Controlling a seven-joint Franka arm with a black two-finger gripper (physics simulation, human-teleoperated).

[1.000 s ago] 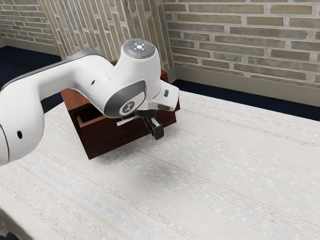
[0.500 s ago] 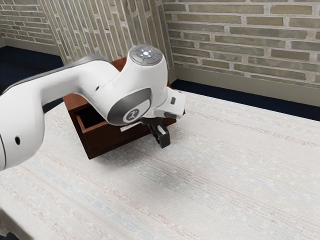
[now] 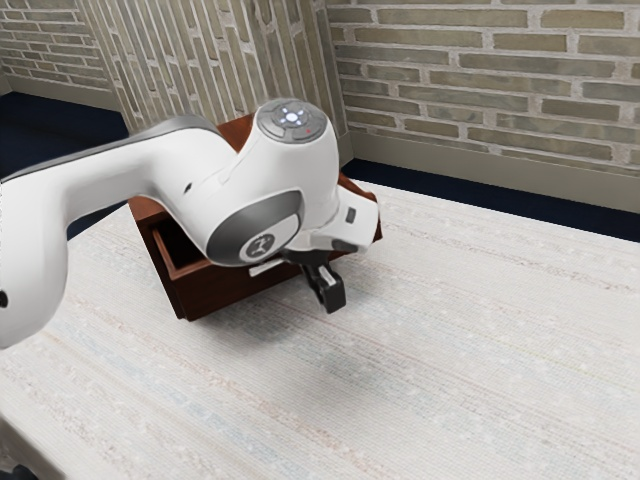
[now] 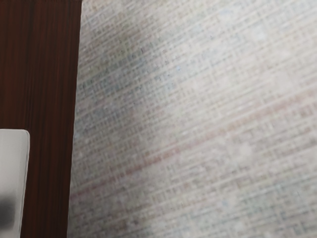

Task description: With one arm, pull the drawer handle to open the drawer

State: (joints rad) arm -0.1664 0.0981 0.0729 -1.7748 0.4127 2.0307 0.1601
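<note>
Shows drawer (image 3: 215,292) partly pulled out of dark wood cabinet (image 3: 240,128) at table's (image 3: 480,340) far side, toward ext. view's left, w/ interior gap open behind drawer front (image 4: 44,99) and pale bar handle (image 3: 262,268) across it. Places black gripper (image 3: 330,290) just beside handle's end nearest ext. view's right, low over woven tabletop, under white arm (image 3: 120,190). Gripper opening and any hold on handle: cannot tell.

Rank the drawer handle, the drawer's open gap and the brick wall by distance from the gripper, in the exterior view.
1. drawer handle, right beside the gripper, on the exterior view's left.
2. drawer's open gap, farther left.
3. brick wall, far in the background.
</note>
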